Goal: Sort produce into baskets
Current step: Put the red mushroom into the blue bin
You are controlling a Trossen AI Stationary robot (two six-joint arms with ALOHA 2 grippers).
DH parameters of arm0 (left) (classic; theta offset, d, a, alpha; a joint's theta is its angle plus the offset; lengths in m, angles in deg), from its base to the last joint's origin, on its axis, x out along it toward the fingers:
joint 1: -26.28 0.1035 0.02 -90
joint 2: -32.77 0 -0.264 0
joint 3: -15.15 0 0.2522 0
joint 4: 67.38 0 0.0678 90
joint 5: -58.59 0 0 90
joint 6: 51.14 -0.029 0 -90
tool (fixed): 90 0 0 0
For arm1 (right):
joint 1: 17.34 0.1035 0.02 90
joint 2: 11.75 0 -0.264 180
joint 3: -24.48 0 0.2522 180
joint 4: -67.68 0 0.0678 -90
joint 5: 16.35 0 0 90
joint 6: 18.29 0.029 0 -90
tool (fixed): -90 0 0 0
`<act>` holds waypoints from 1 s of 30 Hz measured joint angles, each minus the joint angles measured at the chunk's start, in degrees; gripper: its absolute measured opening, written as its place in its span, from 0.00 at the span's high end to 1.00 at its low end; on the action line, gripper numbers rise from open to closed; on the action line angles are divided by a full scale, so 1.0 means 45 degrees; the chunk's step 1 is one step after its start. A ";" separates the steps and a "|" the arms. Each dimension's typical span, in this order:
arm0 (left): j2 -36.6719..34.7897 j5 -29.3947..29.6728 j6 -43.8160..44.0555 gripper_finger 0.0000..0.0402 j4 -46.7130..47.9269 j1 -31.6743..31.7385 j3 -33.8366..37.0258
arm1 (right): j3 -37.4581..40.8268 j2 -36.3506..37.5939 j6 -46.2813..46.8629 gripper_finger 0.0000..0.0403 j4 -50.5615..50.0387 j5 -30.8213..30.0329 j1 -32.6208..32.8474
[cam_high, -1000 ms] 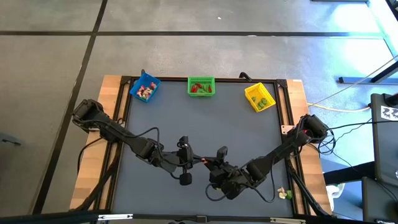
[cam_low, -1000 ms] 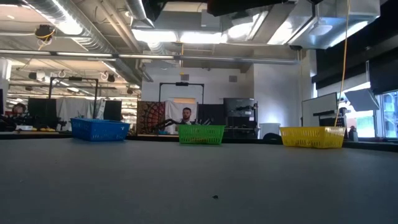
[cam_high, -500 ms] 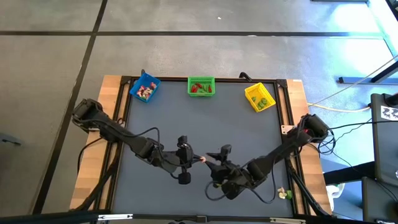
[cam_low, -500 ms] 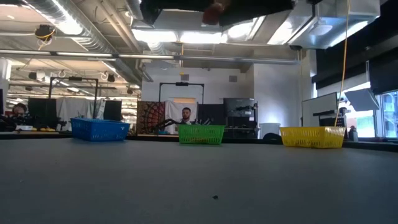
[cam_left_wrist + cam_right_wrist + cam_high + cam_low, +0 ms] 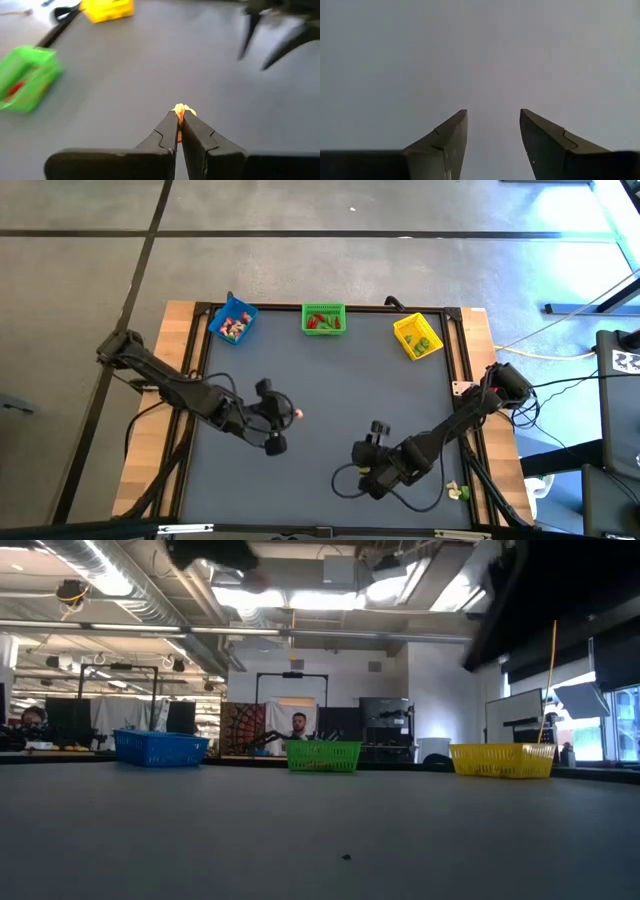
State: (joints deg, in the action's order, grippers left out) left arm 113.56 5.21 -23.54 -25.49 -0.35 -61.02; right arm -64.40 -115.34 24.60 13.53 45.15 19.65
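So my left gripper [image 5: 179, 119] is pinched tight on a tiny whitish-orange produce piece [image 5: 181, 109], lumpy and glossy, held above the matte grey table [image 5: 330, 385] left of centre. Slatted plastic baskets [image 5: 323, 318] line the far edge. My right gripper [image 5: 492, 127] hangs spread apart.

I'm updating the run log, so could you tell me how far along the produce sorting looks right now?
Nearly finished, it seems. The blue basket, green basket and yellow basket each already hold pieces. In hand: the left end effector is shut on a small whitish-orange piece above the mat. The right end effector is open and holds nothing. Left: dropping that piece into a basket; a little loose produce still shows on the mat.
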 joint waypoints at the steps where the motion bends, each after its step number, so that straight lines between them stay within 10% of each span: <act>1: -0.0215 0.0189 0.0235 0.97 0.0559 0.0059 0.0000 | 0.0005 0.0000 0.0442 0.55 -0.0200 0.0409 -0.0014; 13: -0.1795 0.1494 0.2105 0.98 0.6998 0.2485 0.0002 | 0.1492 -0.0107 0.1937 0.55 0.1273 0.2912 -0.0147; 30: -0.1787 0.0692 -0.0507 0.98 0.6941 0.9584 0.1971 | 0.3712 -0.0087 0.3721 0.55 0.2751 0.3083 -0.0129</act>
State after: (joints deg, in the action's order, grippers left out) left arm 105.52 8.32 -25.82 5.74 42.78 -52.15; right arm -47.69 -115.74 41.35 25.91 59.03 19.07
